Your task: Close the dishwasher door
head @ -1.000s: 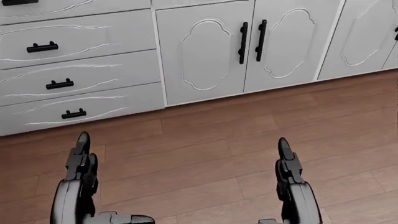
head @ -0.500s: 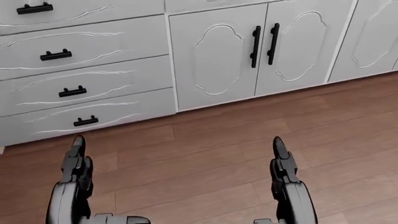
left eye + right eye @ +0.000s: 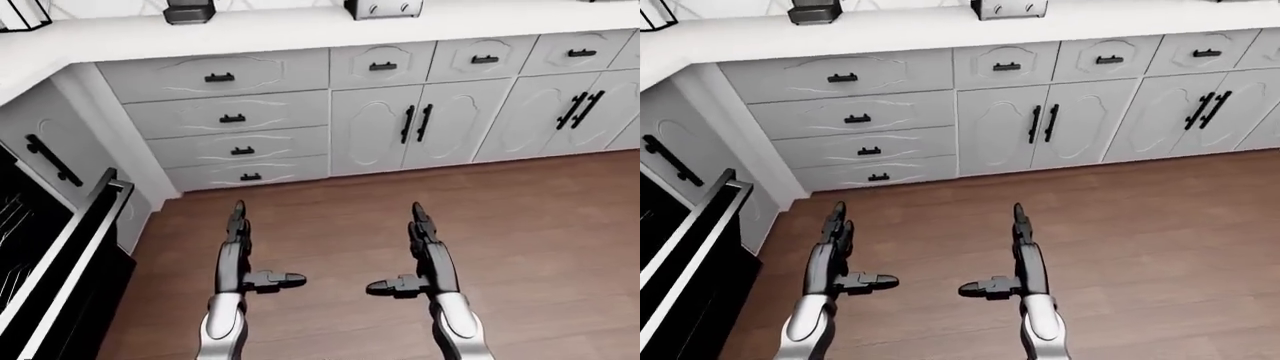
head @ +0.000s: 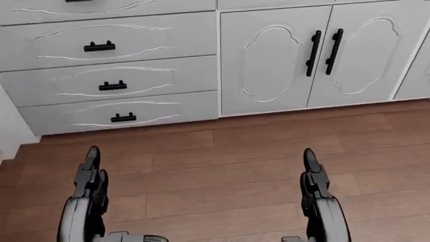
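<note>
The dishwasher door (image 3: pixel 70 255) hangs open at the left edge of the left-eye view, a black panel with a pale top rim, and the dark rack inside (image 3: pixel 15 225) shows beside it. My left hand (image 3: pixel 240 251) is held out over the wooden floor, fingers straight and open, to the right of the door and clear of it. My right hand (image 3: pixel 420 251) is open too, farther right. Both hands are empty. The head view shows the two hands (image 4: pixel 90 176) (image 4: pixel 312 176), the floor and the cabinets.
White drawers (image 3: pixel 232 118) and cabinet doors (image 3: pixel 415 124) with black handles run along the top. A white counter (image 3: pixel 300 26) above them carries small appliances. A cabinet corner (image 3: pixel 110 142) stands between the drawers and the dishwasher. Brown wooden floor (image 3: pixel 540 247) lies to the right.
The whole head view has shifted: drawers and cabinet doors slid to the right, so the camera has turned left. Both hands keep the same open pose.
</note>
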### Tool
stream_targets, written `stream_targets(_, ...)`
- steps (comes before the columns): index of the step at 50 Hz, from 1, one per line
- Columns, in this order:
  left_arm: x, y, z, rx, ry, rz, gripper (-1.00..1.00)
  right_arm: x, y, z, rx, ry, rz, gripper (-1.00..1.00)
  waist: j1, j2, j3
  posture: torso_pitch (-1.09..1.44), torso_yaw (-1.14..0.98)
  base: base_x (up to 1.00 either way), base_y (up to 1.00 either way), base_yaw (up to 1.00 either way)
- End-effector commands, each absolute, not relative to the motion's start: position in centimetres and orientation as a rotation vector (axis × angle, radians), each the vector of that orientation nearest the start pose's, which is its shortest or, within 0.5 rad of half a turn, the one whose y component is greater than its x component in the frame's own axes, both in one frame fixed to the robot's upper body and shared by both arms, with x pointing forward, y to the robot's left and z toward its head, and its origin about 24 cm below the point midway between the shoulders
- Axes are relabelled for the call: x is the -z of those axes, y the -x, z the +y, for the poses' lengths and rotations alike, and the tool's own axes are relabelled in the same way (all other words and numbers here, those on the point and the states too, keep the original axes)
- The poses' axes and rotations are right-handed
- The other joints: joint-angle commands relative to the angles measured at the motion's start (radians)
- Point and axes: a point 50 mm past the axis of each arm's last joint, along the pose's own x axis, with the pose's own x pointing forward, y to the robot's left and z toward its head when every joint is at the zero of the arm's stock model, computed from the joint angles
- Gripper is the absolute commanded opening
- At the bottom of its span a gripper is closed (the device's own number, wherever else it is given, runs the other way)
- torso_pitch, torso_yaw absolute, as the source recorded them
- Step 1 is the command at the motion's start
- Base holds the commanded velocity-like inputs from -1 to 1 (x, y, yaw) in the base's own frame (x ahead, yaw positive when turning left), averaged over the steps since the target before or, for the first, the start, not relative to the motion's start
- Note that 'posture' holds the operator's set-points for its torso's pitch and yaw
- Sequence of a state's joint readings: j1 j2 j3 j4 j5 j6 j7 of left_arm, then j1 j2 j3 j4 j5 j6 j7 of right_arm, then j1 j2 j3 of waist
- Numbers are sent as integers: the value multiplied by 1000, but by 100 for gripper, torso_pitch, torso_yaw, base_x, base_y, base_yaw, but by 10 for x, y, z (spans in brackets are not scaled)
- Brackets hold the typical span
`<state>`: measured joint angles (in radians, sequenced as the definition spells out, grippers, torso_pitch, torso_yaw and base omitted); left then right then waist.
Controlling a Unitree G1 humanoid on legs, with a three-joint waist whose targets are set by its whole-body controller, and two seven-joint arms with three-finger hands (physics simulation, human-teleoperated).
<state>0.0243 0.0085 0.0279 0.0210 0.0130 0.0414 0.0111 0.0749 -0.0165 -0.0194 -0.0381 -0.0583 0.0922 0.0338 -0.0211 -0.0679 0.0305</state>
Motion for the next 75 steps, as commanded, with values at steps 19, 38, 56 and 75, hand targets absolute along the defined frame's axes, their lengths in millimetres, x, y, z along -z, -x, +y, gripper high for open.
stream_targets(19,-46,-252,163,-57,-29,-10,100,-44,-241,-154,-16,62,37,100,57,130,-19,0,0,0,35,28)
stream_targets(38,-47,-250,163,-56,-28,-14,100,-43,-241,-154,-14,68,38,100,-9,57,-4,0,0,0,58,11)
stream_targets(56,-51,-250,164,-57,-25,-18,100,-44,-240,-154,-13,66,34,100,27,20,-1,0,0,0,70,0)
stream_targets(75,-52,-249,163,-58,-26,-18,100,-49,-240,-153,-23,66,21,100,28,111,-22,0,0,0,57,0)
